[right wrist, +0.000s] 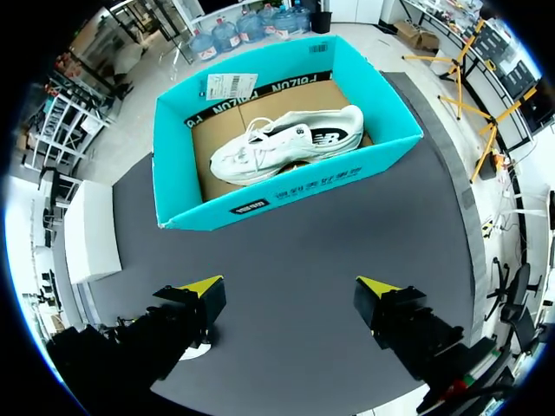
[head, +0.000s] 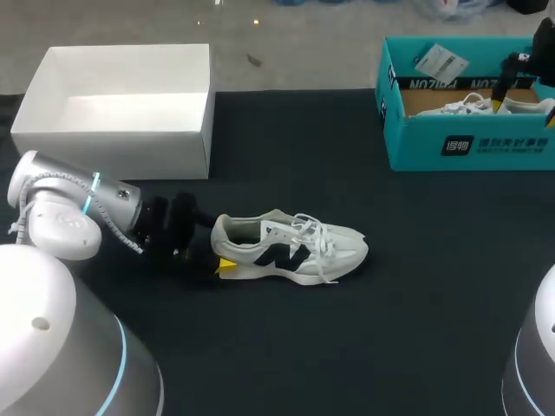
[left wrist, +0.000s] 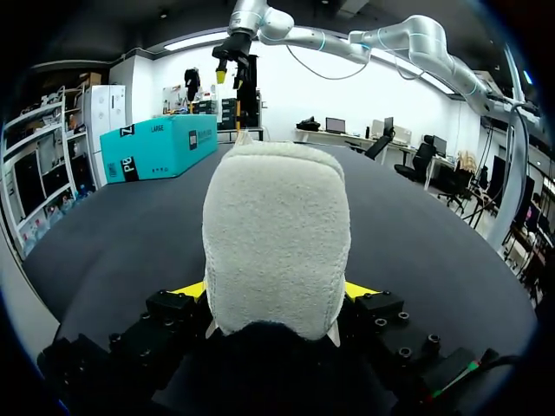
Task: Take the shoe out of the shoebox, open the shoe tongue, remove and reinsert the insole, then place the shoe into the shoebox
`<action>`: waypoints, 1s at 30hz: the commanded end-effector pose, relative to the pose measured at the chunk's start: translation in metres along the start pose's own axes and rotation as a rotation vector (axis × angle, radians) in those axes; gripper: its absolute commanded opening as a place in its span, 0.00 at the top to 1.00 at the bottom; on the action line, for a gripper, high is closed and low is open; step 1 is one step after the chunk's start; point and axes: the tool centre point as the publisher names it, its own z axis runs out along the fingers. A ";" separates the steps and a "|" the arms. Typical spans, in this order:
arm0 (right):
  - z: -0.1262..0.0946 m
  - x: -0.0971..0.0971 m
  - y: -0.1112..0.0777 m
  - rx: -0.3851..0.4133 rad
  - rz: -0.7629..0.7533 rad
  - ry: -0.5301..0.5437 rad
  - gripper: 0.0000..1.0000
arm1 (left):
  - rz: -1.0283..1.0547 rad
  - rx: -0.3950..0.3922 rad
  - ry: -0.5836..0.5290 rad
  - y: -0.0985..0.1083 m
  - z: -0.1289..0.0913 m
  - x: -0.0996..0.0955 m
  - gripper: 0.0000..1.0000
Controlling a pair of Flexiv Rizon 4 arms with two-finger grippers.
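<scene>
A white sneaker with a dark side logo lies on its sole on the black table, toe pointing right. My left gripper is at its heel. In the left wrist view the padded heel fills the gap between the yellow fingertips, which press on it from both sides. The teal shoebox stands at the back right with a second white sneaker inside. My right gripper hangs open high in front of that shoebox, nothing between its fingers.
An open white box stands at the back left, just behind my left arm. A paper tag hangs against the inside of the teal box's back wall. Black tabletop stretches between the sneaker and both boxes.
</scene>
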 end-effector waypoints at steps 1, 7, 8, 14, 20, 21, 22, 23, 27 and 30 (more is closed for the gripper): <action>0.005 0.015 -0.031 -0.034 -0.010 -0.012 0.00 | 0.000 -0.002 0.003 0.001 0.001 0.000 1.00; 0.019 0.040 -0.066 -0.018 -0.038 -0.030 0.00 | 0.000 -0.002 0.003 0.001 0.001 0.000 1.00; 0.022 0.044 -0.071 -0.018 -0.041 -0.036 0.00 | 0.000 -0.002 0.003 0.001 0.001 0.000 1.00; 0.033 0.067 -0.104 -0.001 -0.059 -0.040 0.00 | 0.000 -0.002 0.003 0.001 0.001 0.000 1.00; 0.042 0.093 -0.139 0.029 -0.131 -0.049 0.00 | 0.000 -0.002 0.003 0.001 0.001 0.000 1.00; 0.044 0.097 -0.144 0.041 -0.142 -0.048 0.00 | 0.000 -0.002 0.003 0.001 0.001 0.000 1.00; 0.047 0.101 -0.149 0.054 -0.152 -0.042 0.00 | 0.000 -0.002 0.003 0.001 0.001 0.000 1.00; 0.049 0.103 -0.152 0.072 -0.166 -0.037 0.00 | 0.000 -0.002 0.003 0.001 0.001 0.000 1.00; 0.052 0.104 -0.155 0.093 -0.195 -0.017 0.00 | 0.000 -0.002 0.003 0.001 0.001 0.000 1.00; 0.052 0.104 -0.155 0.093 -0.195 -0.017 0.00 | 0.000 -0.002 0.003 0.001 0.001 0.000 1.00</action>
